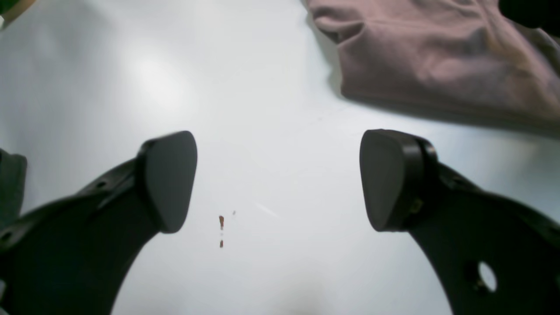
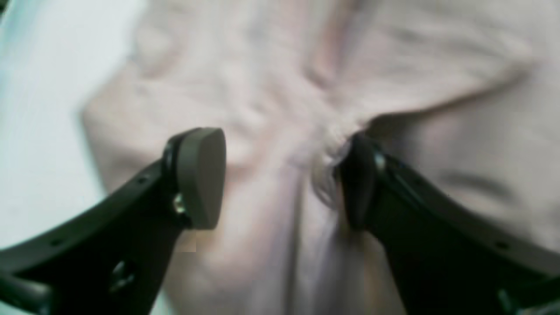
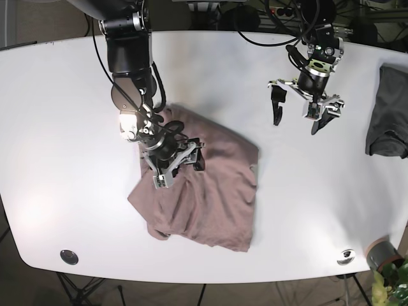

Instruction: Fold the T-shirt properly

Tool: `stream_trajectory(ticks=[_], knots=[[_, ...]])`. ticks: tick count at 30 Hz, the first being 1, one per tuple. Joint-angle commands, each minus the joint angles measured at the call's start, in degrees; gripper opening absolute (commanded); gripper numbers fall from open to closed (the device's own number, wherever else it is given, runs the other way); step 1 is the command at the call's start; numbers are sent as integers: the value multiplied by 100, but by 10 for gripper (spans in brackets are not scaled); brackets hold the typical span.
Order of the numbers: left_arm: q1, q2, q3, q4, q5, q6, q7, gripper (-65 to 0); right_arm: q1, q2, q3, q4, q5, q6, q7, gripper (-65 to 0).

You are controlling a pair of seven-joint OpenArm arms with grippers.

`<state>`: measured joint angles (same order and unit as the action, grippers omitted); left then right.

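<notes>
The right gripper [image 3: 178, 164], jaws apart, presses on the crumpled pink cotton T-shirt [image 3: 210, 194]; the left gripper [image 3: 299, 118] hovers beside it, jaws apart.

One pink shirt [image 3: 210, 197] lies on the one white table [image 3: 57, 127]. One dark grey garment [image 3: 389, 121] sits at the right edge. Two arms, so two grippers: left [image 3: 298, 107] and right [image 3: 178, 167]. Two small silver discs near the front edge [image 3: 69, 257] [image 3: 346, 256]. One potted plant [image 3: 386, 264] at the corner.
</notes>
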<state>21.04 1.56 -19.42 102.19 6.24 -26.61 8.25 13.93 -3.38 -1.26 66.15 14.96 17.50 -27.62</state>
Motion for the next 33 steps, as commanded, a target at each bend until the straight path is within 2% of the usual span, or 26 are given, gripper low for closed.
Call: stream_trajectory(ticks=[1, 5, 11, 13, 17, 21, 25, 33], knots=[[-7, -11, -5, 88, -66, 11, -135, -115, 141, -27, -11, 97, 73, 48, 120, -265], [-7, -11, -5, 88, -66, 11, -135, -115, 246, -36, -11, 0, 73, 48, 129, -265], [-7, -11, -5, 88, -66, 11, -135, -115, 607, -36, 16, -791, 99, 48, 181, -266], [-7, -11, -5, 88, -66, 11, -135, -115, 633, -27, -2, -896, 91, 48, 331, -293], [-7, -11, -5, 80, -66, 11, -135, -115, 642, -27, -2, -896, 82, 48, 419, -439], [-7, -11, -5, -43, -66, 11, -135, -115, 642, -27, -19, -861, 82, 48, 419, -625], [-16, -143, -14, -96, -66, 11, -135, -115, 598, -27, -98, -299, 82, 48, 322, -620], [-16, -134, 4, -43, -75, 11, -135, -115, 527, 78, -371, 1354, 64, 39, -575, -629]])
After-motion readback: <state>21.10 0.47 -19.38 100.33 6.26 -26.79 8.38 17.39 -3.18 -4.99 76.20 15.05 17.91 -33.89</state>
